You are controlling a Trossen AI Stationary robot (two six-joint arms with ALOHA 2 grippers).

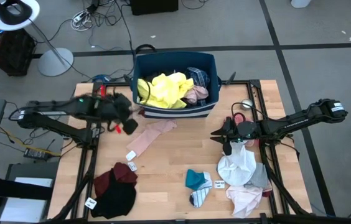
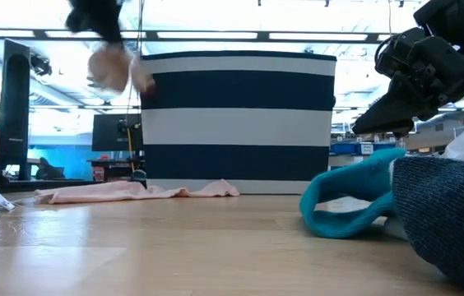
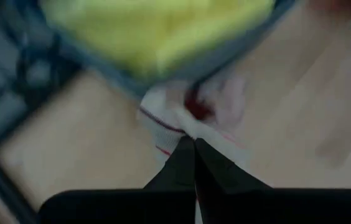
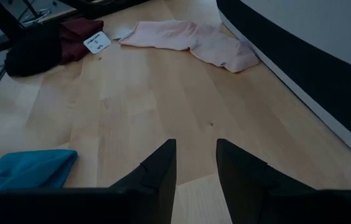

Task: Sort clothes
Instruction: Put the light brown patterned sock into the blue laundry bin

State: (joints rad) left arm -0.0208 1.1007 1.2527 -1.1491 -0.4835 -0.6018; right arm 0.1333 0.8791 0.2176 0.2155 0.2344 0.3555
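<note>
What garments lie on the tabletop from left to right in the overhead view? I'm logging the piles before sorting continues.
Maroon and black pile → pink garment → teal sock → white and pink heap at the right edge, below the right claw.

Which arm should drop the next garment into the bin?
Left, probably. The left gripper is shut on a small pale cloth beside the bin; the right gripper is open and empty, farther off.
</note>
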